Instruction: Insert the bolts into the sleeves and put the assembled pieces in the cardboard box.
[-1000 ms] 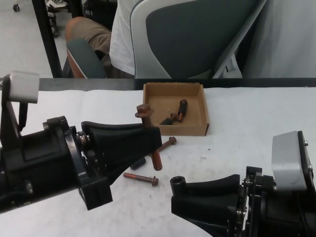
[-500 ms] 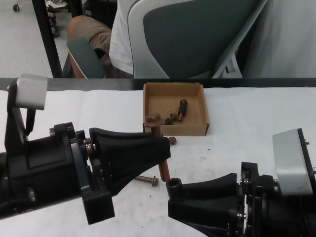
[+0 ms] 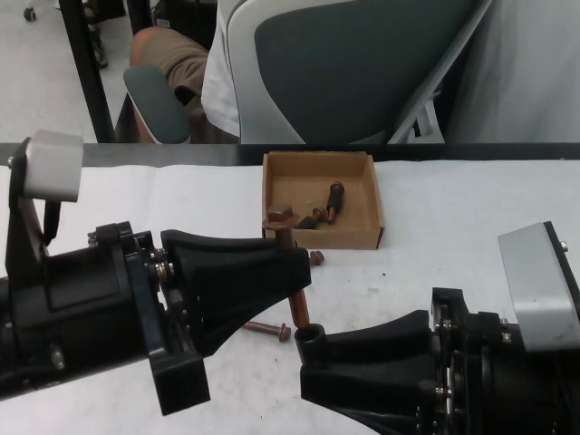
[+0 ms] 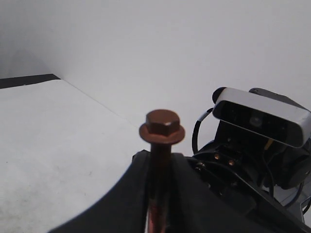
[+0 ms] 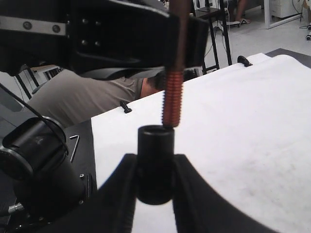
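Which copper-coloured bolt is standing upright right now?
The copper-coloured bolt clamped in the left tool, head up, threaded tip at the mouth of the black sleeve in the right tool. The loose bolt beside it lies flat on the white bench.

Left claw level, pointing right, fingers clamped on an upright bolt. Right claw nearer, pointing left, gripping a sleeve.
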### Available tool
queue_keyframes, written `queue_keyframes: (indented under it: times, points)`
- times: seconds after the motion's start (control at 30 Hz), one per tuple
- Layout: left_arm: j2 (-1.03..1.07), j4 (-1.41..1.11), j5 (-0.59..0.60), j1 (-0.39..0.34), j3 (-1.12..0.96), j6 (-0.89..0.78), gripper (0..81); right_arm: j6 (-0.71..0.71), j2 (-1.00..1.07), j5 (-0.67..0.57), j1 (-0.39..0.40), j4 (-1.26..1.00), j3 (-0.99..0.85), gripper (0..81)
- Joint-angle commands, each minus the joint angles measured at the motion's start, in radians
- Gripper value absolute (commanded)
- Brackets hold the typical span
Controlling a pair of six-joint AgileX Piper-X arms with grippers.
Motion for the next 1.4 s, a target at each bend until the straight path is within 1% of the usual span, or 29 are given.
queue_keyframes:
  times: [0.0, 0.8, 0.87, 1.13, 1.27, 1.37]
  points:
    - [0.0, -0.024, 0.015, -0.005, -0.002, 0.024, 0.8, -0.008, -0.009, -0.008, 0.0, -0.021, -0.017, 0.2]
    - [0.0, -0.02, 0.06, -0.006, -0.002, -0.078, 0.8, -0.008, -0.009, -0.008, 0.0, -0.021, -0.017, 0.2]
    - [0.0, -0.02, 0.082, -0.006, -0.002, -0.079, 0.8, -0.008, -0.009, -0.008, 0.0, -0.021, -0.017, 0.2]
    - [0.0, -0.008, 0.083, -0.006, -0.002, -0.068, 0.8, -0.008, -0.009, -0.008, 0.0, -0.021, -0.017, 0.2]
    - [0.0, 0.0, 0.083, -0.006, -0.002, -0.044, 0.8, -0.008, -0.009, 0.011, 0.0, -0.036, -0.016, 0.2]
    - [0.0, 0.0, 0.083, -0.006, -0.002, -0.044, 0.8, -0.008, -0.009, 0.065, 0.0, -0.076, -0.016, 0.2]
